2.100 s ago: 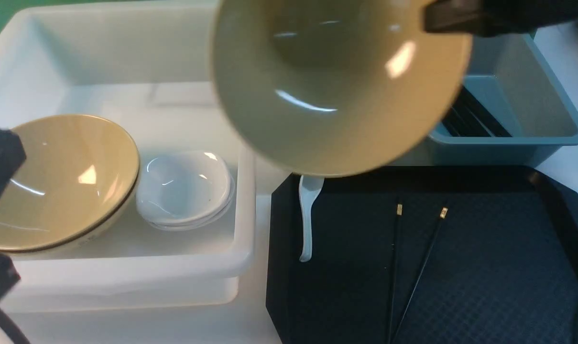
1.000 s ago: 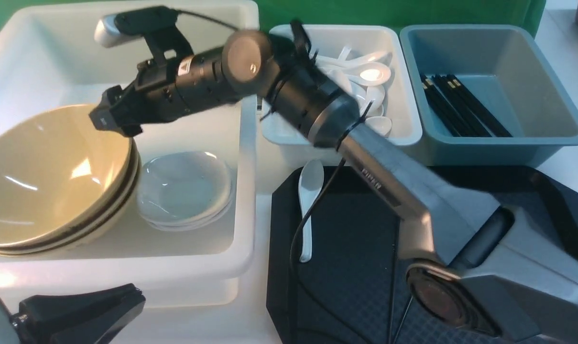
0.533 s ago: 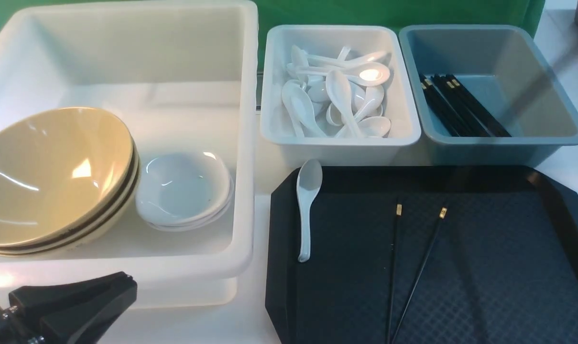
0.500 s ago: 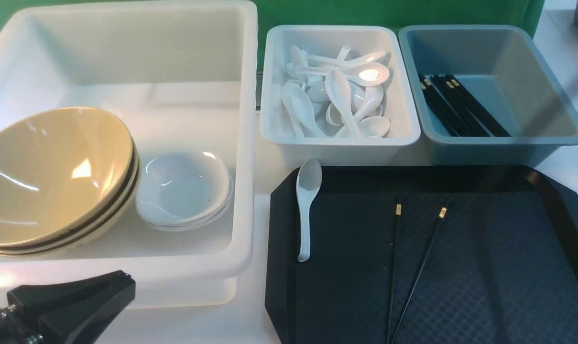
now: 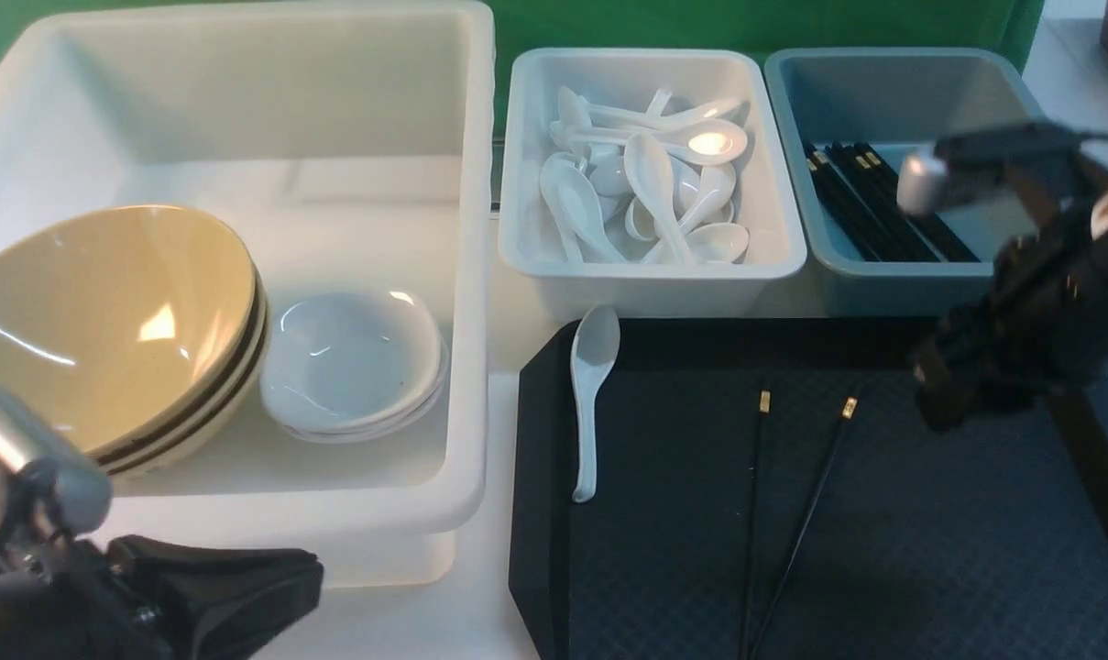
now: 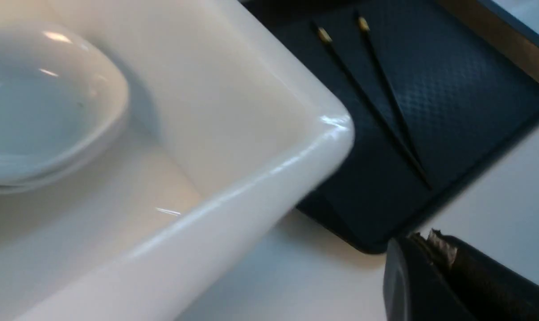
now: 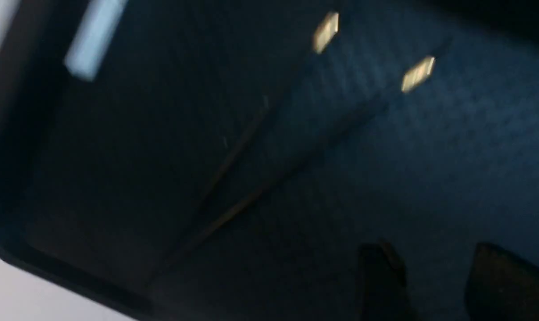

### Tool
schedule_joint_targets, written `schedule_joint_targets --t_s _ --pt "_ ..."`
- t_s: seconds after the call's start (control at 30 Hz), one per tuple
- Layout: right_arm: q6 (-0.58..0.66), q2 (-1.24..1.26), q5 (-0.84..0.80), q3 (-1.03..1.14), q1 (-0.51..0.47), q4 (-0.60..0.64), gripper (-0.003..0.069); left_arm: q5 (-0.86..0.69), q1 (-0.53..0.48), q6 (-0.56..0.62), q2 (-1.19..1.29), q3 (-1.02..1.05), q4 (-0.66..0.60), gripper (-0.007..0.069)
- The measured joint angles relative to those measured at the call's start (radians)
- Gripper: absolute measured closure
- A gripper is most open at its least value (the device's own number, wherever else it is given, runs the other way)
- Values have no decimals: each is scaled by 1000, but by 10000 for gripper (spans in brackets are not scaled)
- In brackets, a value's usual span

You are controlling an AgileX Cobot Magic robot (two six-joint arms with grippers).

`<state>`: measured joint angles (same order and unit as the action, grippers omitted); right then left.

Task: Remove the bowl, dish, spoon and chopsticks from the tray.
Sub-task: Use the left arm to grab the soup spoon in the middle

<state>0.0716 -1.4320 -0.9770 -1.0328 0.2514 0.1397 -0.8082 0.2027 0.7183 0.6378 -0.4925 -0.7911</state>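
The black tray (image 5: pixel 929 550) holds the white spoon (image 5: pixel 590 403) at its left edge and the two black chopsticks (image 5: pixel 792 522) in the middle. The tan bowl (image 5: pixel 104 312) tops a stack in the big white tub (image 5: pixel 466 275), beside stacked white dishes (image 5: pixel 352 367). My right gripper (image 5: pixel 937 408) hovers over the tray to the right of the chopsticks' gold-banded ends. In the right wrist view that gripper (image 7: pixel 434 267) is open and empty, with the chopsticks (image 7: pixel 251 133) beyond it. My left gripper (image 6: pixel 429 238) is shut and empty, low by the tub's near corner.
A white bin (image 5: pixel 783 257) of spoons and a grey-blue bin (image 5: pixel 1090 247) of black chopsticks stand behind the tray. The tub's rim (image 6: pixel 322 138) is close to my left gripper (image 5: pixel 251 587). White tabletop lies between tub and tray.
The right arm set the bowl on the stack in the tub, swung out of view, and now is back over the tray's right side. My left gripper moved down and to the right.
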Motion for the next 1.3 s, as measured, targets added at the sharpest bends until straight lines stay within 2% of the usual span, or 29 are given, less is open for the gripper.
schedule_joint_targets --t_s 0.1,0.13,0.17,0.27,0.43,0.57,0.63,0.7,0.73,0.8,0.87,0.93,1.17,1.3 --pt "0 12 28 82 -1 2 353 -100 0 -1 100 -101 1 636" --pt "2 40 49 144 -1 2 353 -169 0 -1 195 -192 1 636" --pt "3 49 55 156 -1 3 353 -169 0 -1 205 -192 1 636" --pt "18 163 115 258 -1 4 353 -254 29 -36 392 -366 -4 636" --pt "27 292 139 346 -1 -34 353 -277 201 -148 574 -553 84 636" --pt "26 390 181 417 -1 -63 379 -221 397 -411 768 -759 413 633" --pt "23 412 200 422 -1 -63 405 -190 445 -513 837 -829 548 630" --pt "22 419 210 422 -1 -65 417 -181 465 -553 871 -860 602 625" --pt "17 428 219 421 -1 -65 431 -172 488 -596 920 -901 671 613" --pt "11 432 220 413 -1 -65 444 -172 509 -632 983 -957 726 578" --pt "7 434 221 400 -1 -65 447 -173 520 -653 1041 -1002 759 543" --pt "4 435 225 391 -1 -65 447 -188 526 -673 1115 -1059 791 477" --pt "4 435 221 390 -1 -65 447 -322 526 -730 1349 -1230 847 274" --pt "4 435 221 390 -1 -65 447 -354 526 -754 1434 -1277 883 224"
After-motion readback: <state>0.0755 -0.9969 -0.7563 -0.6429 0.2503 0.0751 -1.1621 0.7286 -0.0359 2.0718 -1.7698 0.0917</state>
